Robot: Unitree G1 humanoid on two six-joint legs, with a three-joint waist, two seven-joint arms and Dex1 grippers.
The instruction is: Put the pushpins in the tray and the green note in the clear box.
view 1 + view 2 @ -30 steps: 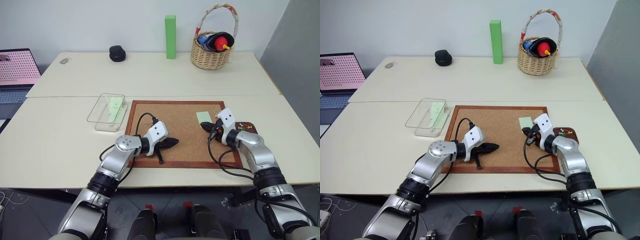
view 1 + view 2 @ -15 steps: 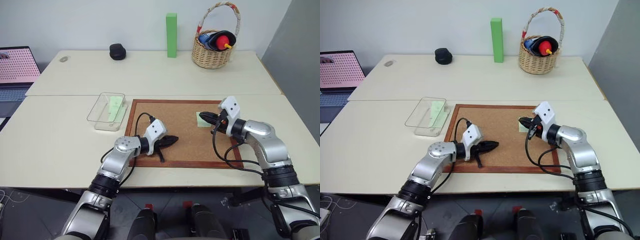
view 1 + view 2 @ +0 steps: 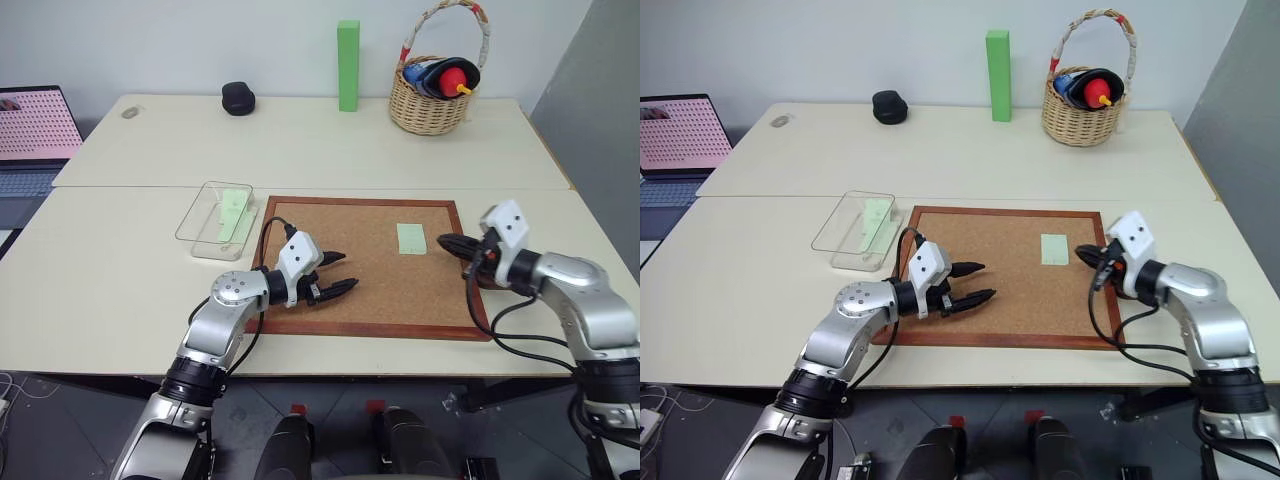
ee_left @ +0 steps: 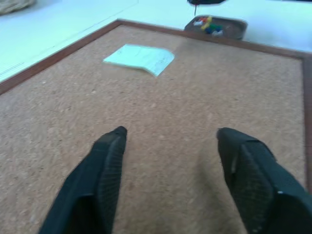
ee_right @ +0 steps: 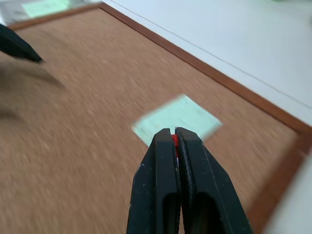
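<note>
Since a second ago: left gripper [image 3: 338,272] spread from shut to wide apart, empty, above the corkboard [image 3: 370,305] near its left front; right gripper [image 3: 445,242] pulled back off the green note [image 3: 410,237] toward the board's right edge, fingers pinched on a red pushpin [image 5: 174,140]. Farther right, seen past the board's edge in the left wrist view: dark tray [image 4: 229,32] with coloured pins [image 4: 205,24] inside. Beyond the board's left edge: clear box [image 3: 214,221] holding a pale green slip [image 3: 232,212].
</note>
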